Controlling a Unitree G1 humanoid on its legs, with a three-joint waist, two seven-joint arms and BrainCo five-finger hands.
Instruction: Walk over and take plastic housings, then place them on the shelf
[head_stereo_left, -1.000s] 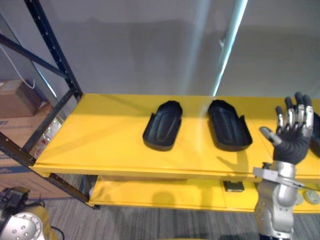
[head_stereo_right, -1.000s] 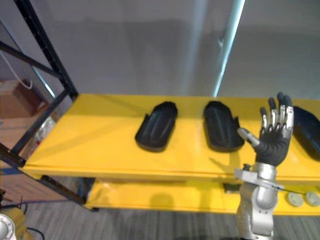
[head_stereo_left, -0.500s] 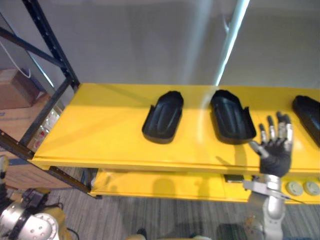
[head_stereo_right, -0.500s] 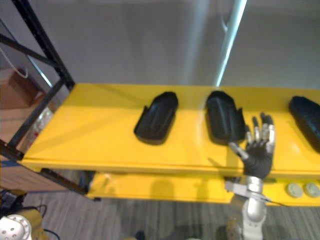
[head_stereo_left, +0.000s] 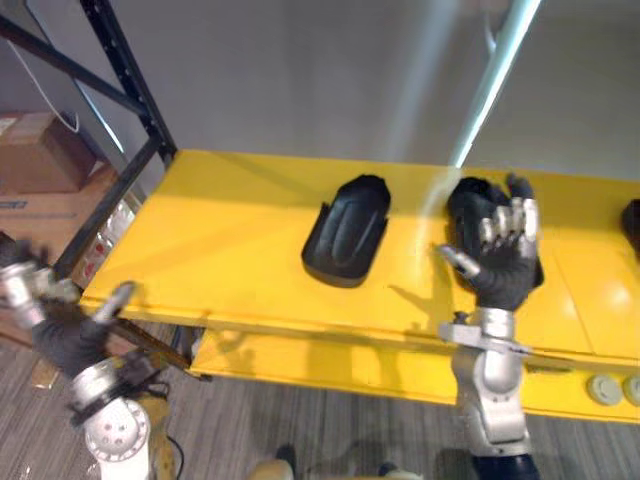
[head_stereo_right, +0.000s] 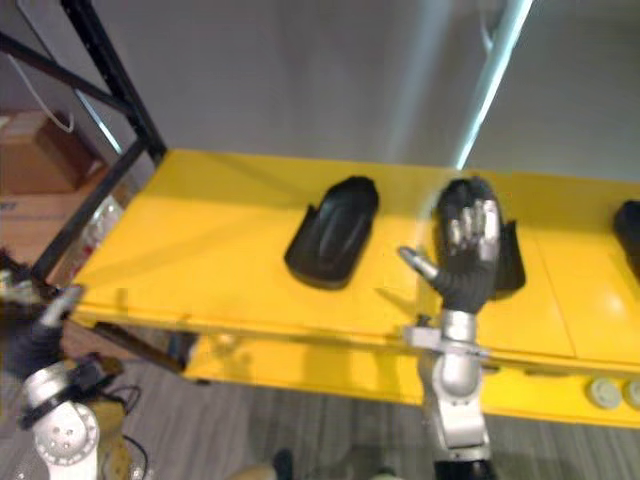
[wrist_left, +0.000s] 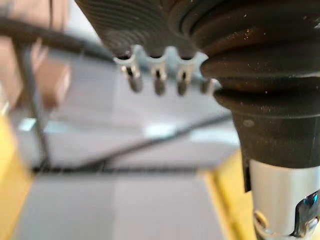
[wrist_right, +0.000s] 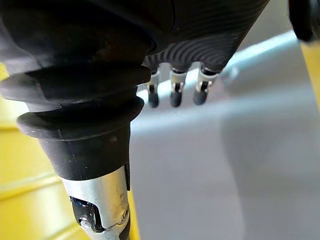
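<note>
yellow metal shelf (head_stereo_left: 230, 250) is standing against a plain grey wall (head_stereo_left: 300, 80), carrying one shallow black plastic housing (head_stereo_left: 347, 230) and a matching second housing (head_stereo_right: 507, 262) near it. the right hand (head_stereo_left: 503, 262) is hovering empty, fingers spread, in front of the second housing. the left hand (head_stereo_left: 62, 335) is hanging low by the shelf's front corner, fingers relaxed. both housings are probably light, stiff and slick, so pinching a raised side wall looks safest.
</note>
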